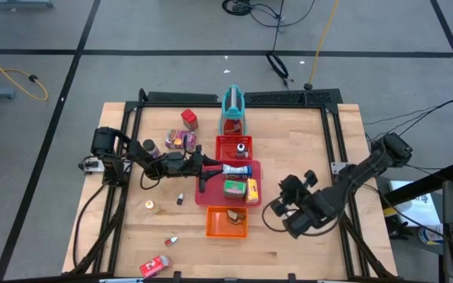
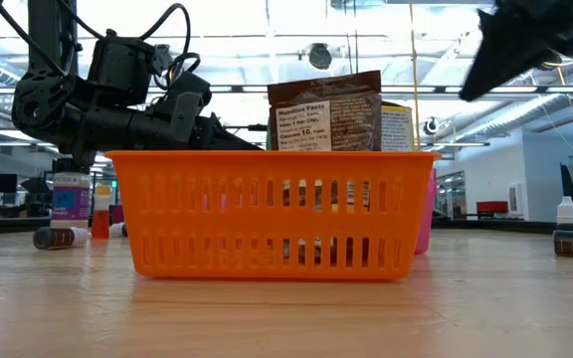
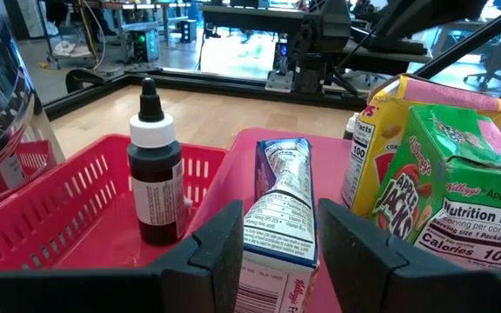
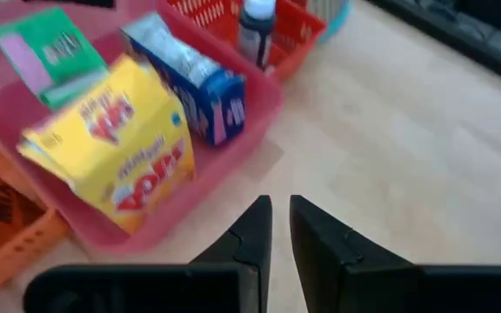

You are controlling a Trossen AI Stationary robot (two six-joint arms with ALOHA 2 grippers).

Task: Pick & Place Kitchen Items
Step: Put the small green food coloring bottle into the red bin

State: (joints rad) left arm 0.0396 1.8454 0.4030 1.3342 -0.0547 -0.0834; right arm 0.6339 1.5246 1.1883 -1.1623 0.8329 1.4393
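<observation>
Between my left gripper (image 3: 277, 252) fingers sits the blue-white box (image 3: 278, 213), jaws straddling it at half spread inside the pink tray (image 1: 211, 192). Beside it in that tray stand the green box (image 3: 464, 209) and yellow box (image 4: 116, 143). My right gripper (image 4: 281, 228) hovers just off the tray's right edge, fingers narrow, holding nothing.
</observation>
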